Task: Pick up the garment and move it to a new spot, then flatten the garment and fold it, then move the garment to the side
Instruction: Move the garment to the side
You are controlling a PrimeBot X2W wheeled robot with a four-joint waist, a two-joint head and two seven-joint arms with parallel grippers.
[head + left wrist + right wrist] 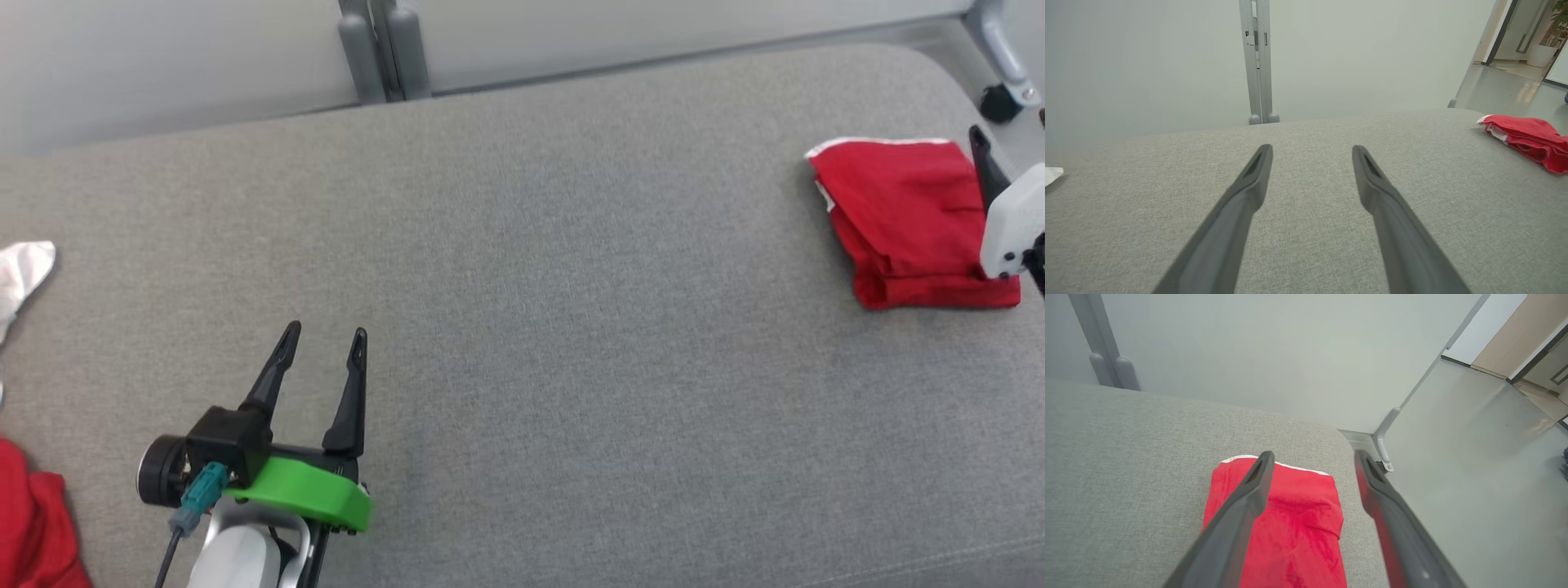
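The work surface is a grey fabric-covered desk set against a pale wall, with a pair of grey posts behind its far edge. One red garment lies folded near the desk's far right corner, a white trim along its far edge.

The right claw stands directly over it with its fingers spread wide. It grips nothing. In the right wrist view one finger crosses the red cloth and the other runs just past its right side; contact with the fabric cannot be determined.

The left claw is well apart at the lower left, over bare desk, also wide open and empty.

Count: two claws, one folded garment, and one further red and white garment cut off at the left edge.
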